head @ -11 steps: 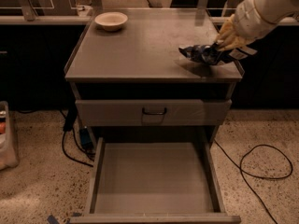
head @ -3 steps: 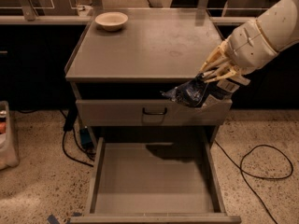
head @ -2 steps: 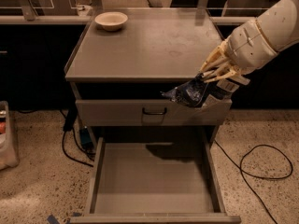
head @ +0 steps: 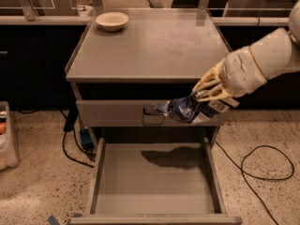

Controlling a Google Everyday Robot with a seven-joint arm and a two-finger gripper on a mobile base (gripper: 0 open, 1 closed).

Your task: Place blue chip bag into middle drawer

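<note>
My gripper [head: 202,103] comes in from the right and is shut on the blue chip bag [head: 182,109], a crumpled dark-blue foil bag with silvery marks. It holds the bag in the air in front of the closed grey drawer front with the small black handle [head: 151,112], above the open middle drawer [head: 154,177]. The drawer is pulled out, its flat grey floor bare, with the bag's shadow on the far part of the floor.
A cream round bowl [head: 111,20] stands at the back left of the cabinet top [head: 145,46]. Black cables [head: 255,161] lie on the speckled floor right of the drawer. A blue box [head: 85,138] and cables sit left of the cabinet. A white bin [head: 7,137] is at far left.
The gripper and the bag have moved down and forward off the cabinet top to hang above the open drawer. Over the last second they shifted slightly lower and left.
</note>
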